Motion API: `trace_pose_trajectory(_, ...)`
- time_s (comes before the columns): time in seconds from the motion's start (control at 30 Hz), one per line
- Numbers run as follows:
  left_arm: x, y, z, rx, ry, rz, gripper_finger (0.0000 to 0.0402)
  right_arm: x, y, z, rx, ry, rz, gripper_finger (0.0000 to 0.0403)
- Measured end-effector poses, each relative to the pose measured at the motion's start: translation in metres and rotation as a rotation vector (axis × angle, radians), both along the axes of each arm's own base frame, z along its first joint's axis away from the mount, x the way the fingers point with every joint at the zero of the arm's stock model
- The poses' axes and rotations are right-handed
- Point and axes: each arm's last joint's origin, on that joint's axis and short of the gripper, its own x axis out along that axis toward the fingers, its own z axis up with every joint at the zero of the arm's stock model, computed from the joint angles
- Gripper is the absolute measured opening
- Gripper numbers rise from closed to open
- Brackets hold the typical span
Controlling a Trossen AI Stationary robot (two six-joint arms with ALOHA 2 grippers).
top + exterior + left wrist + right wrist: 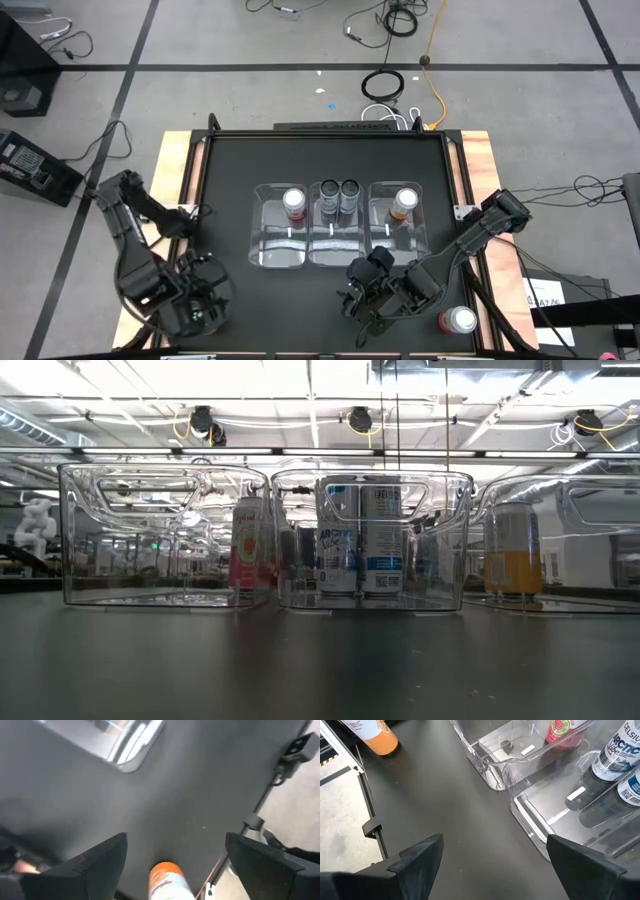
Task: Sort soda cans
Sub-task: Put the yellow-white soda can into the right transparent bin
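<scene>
Three clear bins stand side by side mid-table. The left bin [278, 232] holds a pink can [293, 203], the middle bin [335, 232] two white cans [338, 195], and the right bin [395, 228] an orange can [404, 203]. A second orange can [167, 881] stands on the mat near the table's near left corner. My left gripper [175, 839] hovers open above it, a finger on either side, apart from it. Another pink can [458, 320] stands near the near right corner. My right gripper [495, 840] hangs open over bare mat in front of the bins.
The black mat [230, 200] is framed by a metal rail and wooden edges [178, 170]. The free orange can [375, 735] stands close to the left rail [362, 790]. Bare mat lies between the bins and the near edge. Cables lie on the floor beyond the table.
</scene>
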Motion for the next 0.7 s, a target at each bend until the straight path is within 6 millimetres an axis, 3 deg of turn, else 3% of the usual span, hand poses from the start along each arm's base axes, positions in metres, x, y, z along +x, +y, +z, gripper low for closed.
trace_pose_trajectory(0.13,-0.006,-0.003,-0.006,0.009,-0.010,0.007,0.0345,0.000,0.001,0.000,0.001,-0.001,0.001,0.0348)
trace_pose_trajectory(0.4,-0.018,-0.004,-0.044,-0.102,0.007,-0.017,0.0345,0.000,0.001,0.000,0.018,-0.011,-0.013,0.0348)
trace_pose_trajectory(0.7,-0.051,0.017,-0.065,-0.232,-0.048,-0.040,0.0345,0.001,0.002,0.001,0.058,-0.035,-0.055,0.0348)
